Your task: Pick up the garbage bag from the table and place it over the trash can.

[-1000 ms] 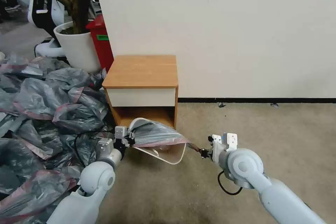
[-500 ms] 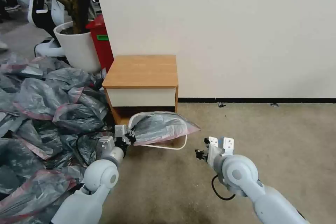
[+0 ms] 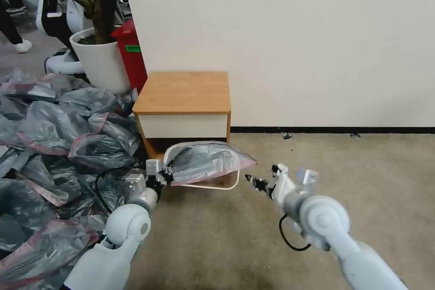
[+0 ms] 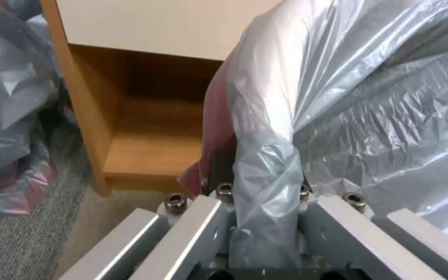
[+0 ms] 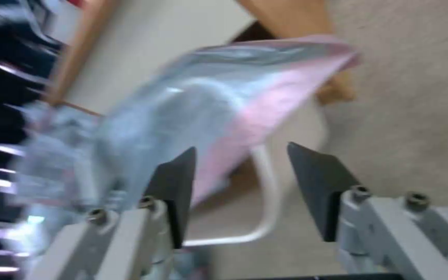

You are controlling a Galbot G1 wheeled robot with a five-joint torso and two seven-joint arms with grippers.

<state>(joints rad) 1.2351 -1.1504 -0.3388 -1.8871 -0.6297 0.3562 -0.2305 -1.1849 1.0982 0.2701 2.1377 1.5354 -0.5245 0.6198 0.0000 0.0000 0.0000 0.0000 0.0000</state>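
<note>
The garbage bag [image 3: 206, 162], grey and crinkly with a pink band, lies over the top of the cream trash can, whose rim [image 3: 216, 186] shows beneath it. The can stands on the carpet in front of the wooden table [image 3: 183, 93]. My left gripper [image 3: 167, 176] is shut on the bag's left edge; the plastic bunches between its fingers [image 4: 263, 194]. My right gripper [image 3: 252, 181] hovers open just right of the bag's pink corner, with nothing in it. In the right wrist view its fingers [image 5: 175, 186] frame the bag [image 5: 208, 101] and the can's rim [image 5: 268, 194].
A heap of similar grey bags [image 3: 54, 145] covers the floor at left. Behind it stand a white plant pot [image 3: 99, 61] and a red bin [image 3: 131, 54]. The wall runs behind the table. Open carpet [image 3: 344, 163] lies to the right.
My right gripper let go of the bag's stretched pink corner, drew back, then came forward again, open. The bag's mouth slackened back over the can. The left gripper kept its hold.
</note>
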